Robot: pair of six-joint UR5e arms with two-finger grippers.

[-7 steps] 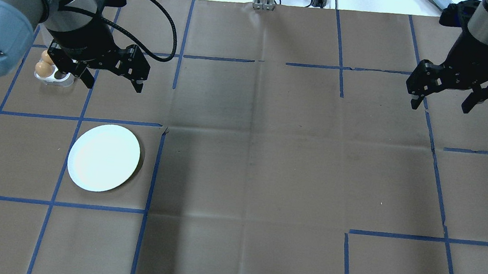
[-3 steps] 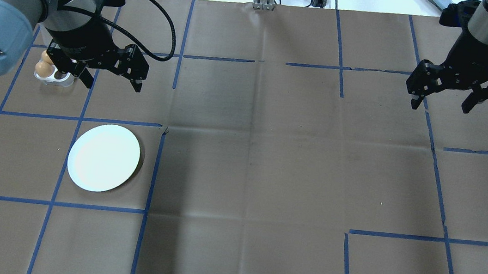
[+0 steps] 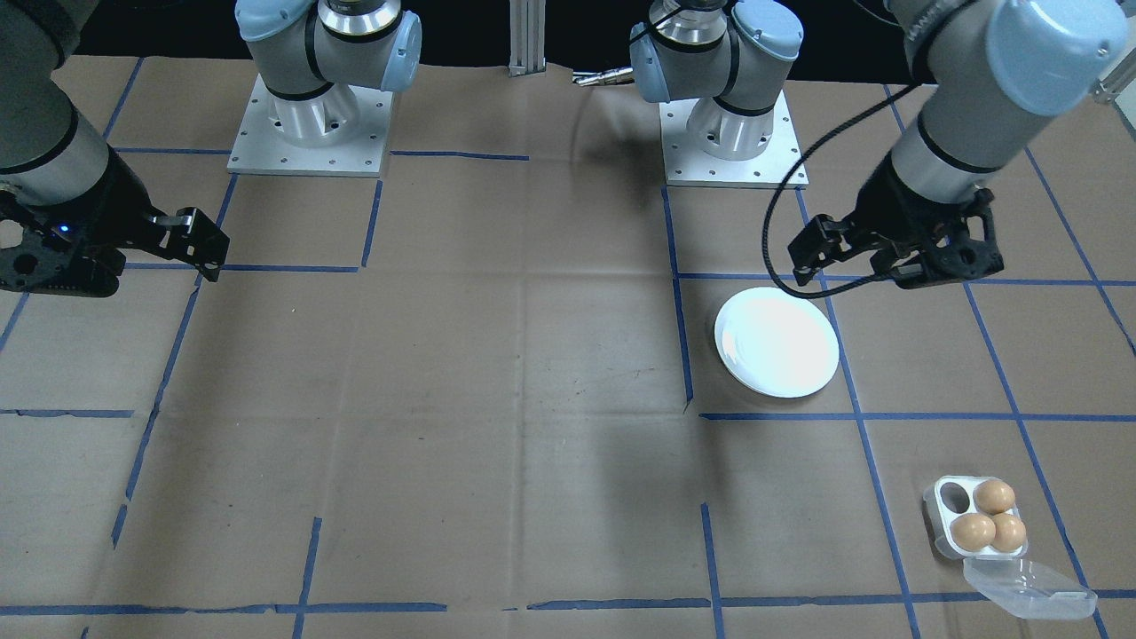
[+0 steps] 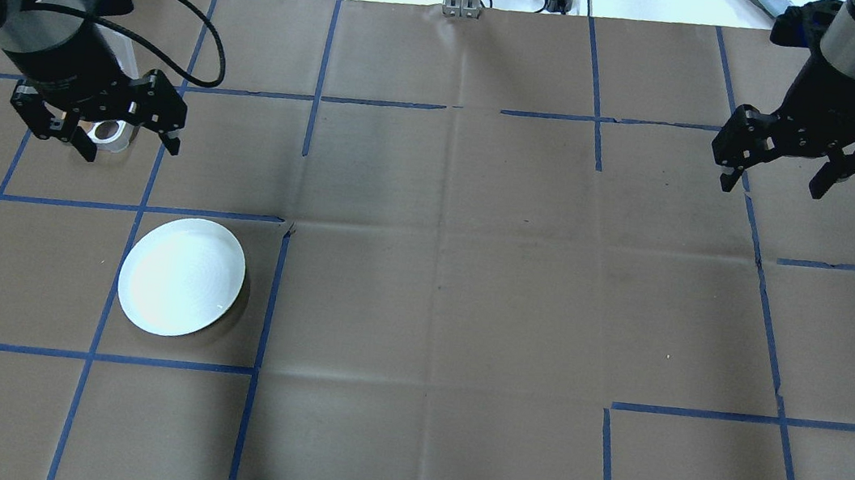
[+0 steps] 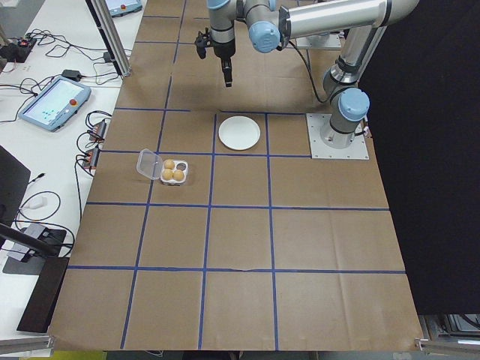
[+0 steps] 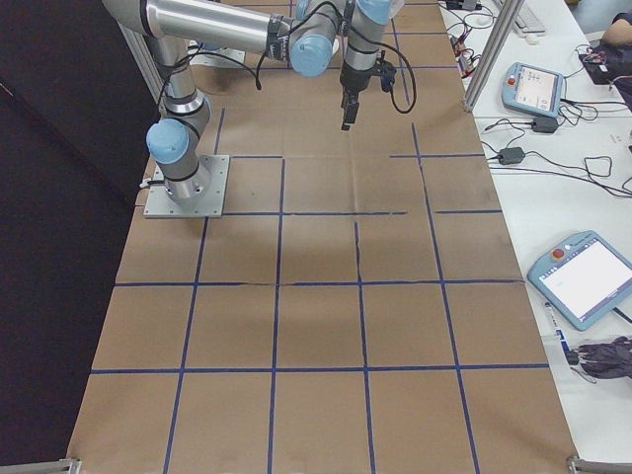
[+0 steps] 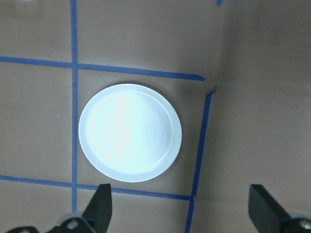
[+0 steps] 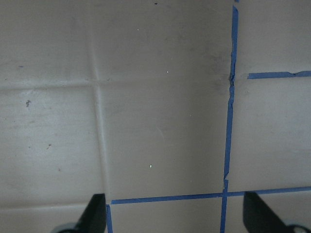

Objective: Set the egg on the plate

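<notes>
Left hand (image 4: 93,131) shifted left; front and left views show eggs (image 3: 987,520).

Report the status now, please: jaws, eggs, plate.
Left gripper jaws open, empty, high above table. Right gripper jaws open, idle. Three eggs in tray, lid open. Plate bare, path clear.

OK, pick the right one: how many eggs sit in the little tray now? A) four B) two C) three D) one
C: the front-facing view shows three brown eggs in the tray, with one of its four holes empty and its clear lid folded open beside it; the side view from the robot's left agrees.
</notes>
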